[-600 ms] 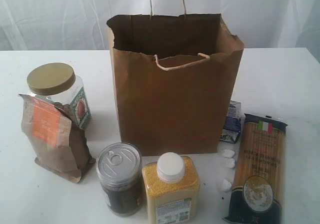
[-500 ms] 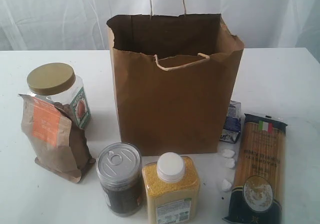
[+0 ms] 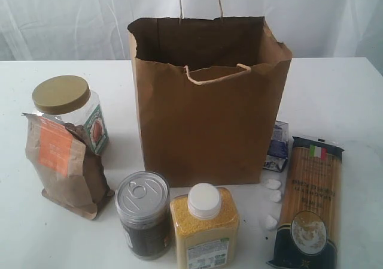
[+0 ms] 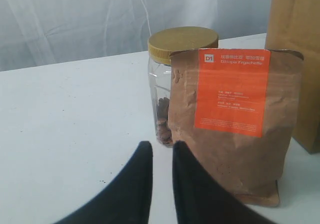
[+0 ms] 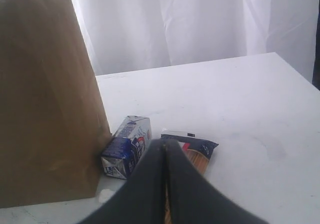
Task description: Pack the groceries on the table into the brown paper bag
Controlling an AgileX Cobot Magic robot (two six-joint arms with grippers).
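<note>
The brown paper bag (image 3: pixel 209 119) stands open in the middle of the table (image 3: pixel 335 95). To its left are a gold-lidded clear jar (image 3: pixel 66 98) and a brown pouch with an orange label (image 3: pixel 66 167). In front stand a pull-tab dark can (image 3: pixel 142 212) and a white-capped yellow-grain jar (image 3: pixel 204 224). A small blue-white carton (image 3: pixel 277 144) and a long spaghetti pack (image 3: pixel 308 203) lie at its right. My left gripper (image 4: pixel 162 145) is slightly open and empty, just short of the pouch (image 4: pixel 230 124) and jar (image 4: pixel 182 39). My right gripper (image 5: pixel 165 141) is shut and empty, above the spaghetti pack (image 5: pixel 197 146) and beside the carton (image 5: pixel 126 146).
Small white lumps (image 3: pixel 273 185) lie on the table between the bag and the spaghetti pack. A white curtain (image 3: pixel 60 17) hangs behind the table. Neither arm shows in the exterior view. The bag's wall (image 5: pixel 45 99) rises next to the carton.
</note>
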